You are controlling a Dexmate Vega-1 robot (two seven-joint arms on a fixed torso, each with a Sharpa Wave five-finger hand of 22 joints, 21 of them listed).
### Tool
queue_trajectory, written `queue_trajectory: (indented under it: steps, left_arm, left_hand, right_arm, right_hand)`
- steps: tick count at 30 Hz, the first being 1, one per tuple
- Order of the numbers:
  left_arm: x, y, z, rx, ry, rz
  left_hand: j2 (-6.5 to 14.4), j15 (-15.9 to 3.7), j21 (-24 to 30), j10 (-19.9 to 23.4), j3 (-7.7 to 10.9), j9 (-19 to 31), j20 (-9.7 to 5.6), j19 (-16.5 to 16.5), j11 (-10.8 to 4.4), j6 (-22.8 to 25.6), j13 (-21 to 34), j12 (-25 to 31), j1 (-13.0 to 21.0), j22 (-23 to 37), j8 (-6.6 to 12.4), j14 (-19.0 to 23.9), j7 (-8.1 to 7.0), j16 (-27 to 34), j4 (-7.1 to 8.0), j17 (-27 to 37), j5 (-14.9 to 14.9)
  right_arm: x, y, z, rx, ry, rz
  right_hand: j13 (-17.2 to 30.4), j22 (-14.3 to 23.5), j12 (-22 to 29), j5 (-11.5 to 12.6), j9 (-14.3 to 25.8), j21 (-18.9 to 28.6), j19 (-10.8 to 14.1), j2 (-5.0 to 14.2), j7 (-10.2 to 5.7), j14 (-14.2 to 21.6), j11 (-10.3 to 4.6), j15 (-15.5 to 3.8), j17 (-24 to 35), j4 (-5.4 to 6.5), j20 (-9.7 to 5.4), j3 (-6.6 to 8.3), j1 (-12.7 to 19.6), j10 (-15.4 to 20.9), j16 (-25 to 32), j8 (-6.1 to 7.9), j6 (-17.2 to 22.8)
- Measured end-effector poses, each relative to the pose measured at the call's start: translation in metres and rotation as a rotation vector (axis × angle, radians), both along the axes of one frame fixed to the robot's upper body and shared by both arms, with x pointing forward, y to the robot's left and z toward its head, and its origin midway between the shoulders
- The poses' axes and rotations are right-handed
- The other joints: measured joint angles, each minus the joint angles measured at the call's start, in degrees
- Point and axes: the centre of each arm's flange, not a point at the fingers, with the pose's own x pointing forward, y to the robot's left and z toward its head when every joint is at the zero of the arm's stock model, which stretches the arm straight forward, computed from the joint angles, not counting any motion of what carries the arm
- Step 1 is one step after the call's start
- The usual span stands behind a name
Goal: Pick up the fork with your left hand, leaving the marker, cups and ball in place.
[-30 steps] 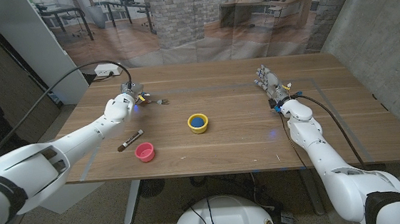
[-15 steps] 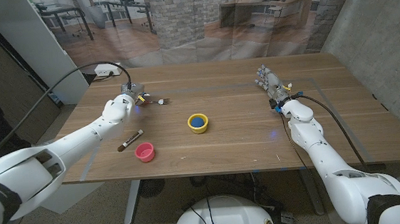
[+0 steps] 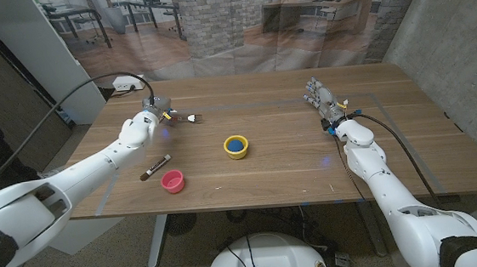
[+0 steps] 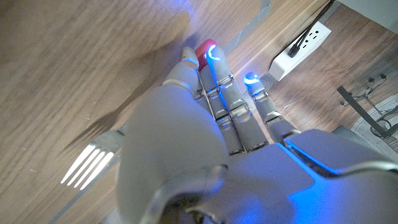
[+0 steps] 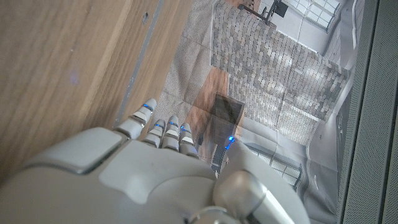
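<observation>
Nearest you, toward the left front of the table [image 3: 292, 168], sits the pink cup [image 3: 172, 181], with the marker [image 3: 155, 166] lying just beyond it and slightly further left. Both are well clear of your left arm's line, which suits you, since the task wants them undisturbed. A little further in and to the right stands the yellow cup [image 3: 236, 146], with the blue ball [image 3: 236, 142] resting inside it; the cup keeps the ball from rolling, and it too lies apart from the action.

Further back on the left, your left hand [image 3: 153, 114] is closed around the handle of the fork [image 3: 188, 118], whose tines stick out to the right of the hand. In the left wrist view the tines [image 4: 87, 167] jut out from under the hand [image 4: 180, 143] with a soft shadow on the wood beside them, so the fork looks to be off the surface (how far off I cannot tell). Holding it by the handle end keeps the fingers [image 4: 214, 68] away from the prongs and lets the fork hang roughly level.

On the right, at about the same depth, your right hand [image 3: 321, 97] waits with its fingers held straight and close together, gripping nothing; the right wrist view shows the fingertips [image 5: 163, 127] pointing past the table's edge. Parked out there, it stays out of the way.

My judgement is that the pickup is essentially done.
</observation>
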Motion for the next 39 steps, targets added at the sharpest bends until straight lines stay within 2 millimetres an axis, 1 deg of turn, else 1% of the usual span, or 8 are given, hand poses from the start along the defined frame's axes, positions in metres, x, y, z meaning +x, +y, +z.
queue_trajectory:
  steps: [9, 11, 14, 16, 25, 35, 37, 39]
  left_arm:
    - [-0.008, 0.003, 0.005, -0.009, -0.032, -0.003]
    - [-0.011, 0.004, 0.006, -0.011, -0.040, -0.004]
    - [-0.011, 0.004, 0.007, -0.010, -0.045, -0.002]
    - [-0.016, 0.006, 0.011, -0.016, -0.062, -0.007]
    - [-0.023, 0.007, 0.017, -0.022, -0.099, -0.018]
    - [-0.029, 0.009, 0.025, -0.032, -0.138, -0.027]
    - [-0.030, 0.009, 0.026, -0.032, -0.145, -0.029]
    - [-0.032, 0.008, 0.028, -0.033, -0.156, -0.033]
  left_hand:
    - [0.0, 0.00, 0.4, 0.0, 0.00, 0.0, 0.00, 0.0, 0.02, 0.1, 0.0, -0.3, 0.0, 0.0, -0.32, 0.0, 0.11, -0.3, 0.00, 0.3, 0.0]
    - [0.0, 0.00, 0.4, 0.1, 0.00, 0.0, -0.31, -0.3, 0.06, 0.2, 0.0, -0.4, 0.0, 0.0, -0.44, 0.0, 0.19, -0.3, 0.00, 0.5, 0.0]
    - [0.0, 0.01, 0.7, 0.1, 0.00, 0.0, -0.31, -0.3, 0.07, 0.2, 0.0, -0.4, 0.0, 0.0, -0.45, 0.0, 0.19, -0.5, 0.00, 0.5, 0.0]
    - [0.0, 0.01, 0.7, 0.1, 0.00, 0.0, -0.31, -0.3, 0.07, 0.2, 0.0, -0.4, 0.0, 0.0, -0.64, 0.0, 0.19, -0.5, 0.00, 0.5, -0.1]
    - [0.0, 0.10, 1.3, 0.1, -0.01, 0.0, -0.52, -0.5, 0.08, 0.2, 0.0, -0.7, 0.0, 0.0, -0.90, 0.1, 0.19, -1.0, 0.01, 1.1, -0.2]
    - [0.0, -0.12, 1.7, 0.3, 0.26, 0.0, -0.32, -0.7, 0.07, 0.2, 0.0, -1.1, 0.0, 0.0, -1.25, 0.3, 0.20, -1.0, -0.26, 1.6, 0.0]
    - [0.0, -0.12, 1.7, 0.3, 0.25, 0.0, -0.32, -0.7, 0.08, 0.6, 0.0, -1.1, 0.0, 0.0, -1.40, 0.3, 0.59, -1.0, -0.26, 1.6, 0.0]
    - [0.0, -0.12, 2.1, 0.3, 0.26, 0.0, -0.32, -0.7, 0.08, 0.6, 0.0, -1.1, 0.0, 0.0, -1.43, 0.3, 0.59, -1.4, -0.26, 1.8, 0.0]
  right_arm:
    - [-0.003, 0.002, 0.001, -0.005, -0.005, 0.000]
    - [-0.004, 0.003, 0.001, -0.008, -0.008, 0.000]
    - [-0.005, 0.004, 0.002, -0.010, -0.011, 0.002]
    - [-0.004, 0.004, 0.001, -0.011, -0.005, -0.005]
    - [-0.006, 0.006, 0.001, -0.020, -0.005, -0.009]
    - [-0.007, 0.008, 0.002, -0.027, -0.008, -0.014]
    - [-0.007, 0.008, 0.002, -0.028, -0.009, -0.014]
    - [-0.007, 0.009, 0.002, -0.030, -0.009, -0.014]
  right_hand:
    - [0.0, 0.0, 0.0, 0.0, 0.0, 0.0, 0.0, 0.00, 0.00, 0.0, 0.00, 0.00, 0.0, 0.00, 0.00, 0.00, 0.0, 0.0, 0.0, 0.00, 0.0]
    - [0.0, 0.0, 0.0, 0.0, 0.0, 0.0, 0.0, 0.00, 0.00, 0.0, 0.00, 0.00, 0.0, 0.00, 0.00, 0.00, 0.0, 0.0, 0.0, 0.00, 0.0]
    - [0.0, 0.0, 0.0, 0.0, 0.0, 0.0, 0.0, 0.00, 0.00, 0.0, 0.00, 0.00, 0.0, 0.00, 0.00, 0.00, 0.0, 0.0, 0.0, 0.00, 0.0]
    - [0.0, 0.0, 0.0, 0.0, 0.0, 0.0, 0.0, 0.00, 0.00, 0.0, 0.00, 0.00, 0.0, 0.00, 0.00, 0.00, 0.0, 0.0, 0.0, 0.00, 0.0]
    - [0.0, 0.0, 0.0, 0.0, 0.0, 0.0, 0.0, 0.00, 0.00, 0.0, 0.00, 0.00, 0.0, 0.00, 0.00, 0.00, 0.0, 0.0, 0.0, 0.00, 0.0]
    - [0.0, 0.0, 0.0, 0.0, 0.0, 0.0, 0.0, 0.00, 0.00, 0.0, 0.00, 0.00, 0.0, -0.24, 0.00, -0.24, 0.0, 0.0, 0.0, 0.00, 0.0]
    - [0.0, 0.0, 0.0, 0.0, 0.0, 0.0, 0.0, 0.00, 0.00, 0.0, 0.00, 0.00, 0.0, -0.24, 0.00, -0.24, 0.0, 0.0, 0.0, 0.00, 0.0]
    - [0.0, 0.0, 0.0, 0.0, 0.0, 0.0, 0.0, 0.00, 0.00, 0.0, 0.00, 0.00, 0.0, -0.24, 0.00, -0.24, 0.0, 0.0, 0.0, 0.00, 0.0]
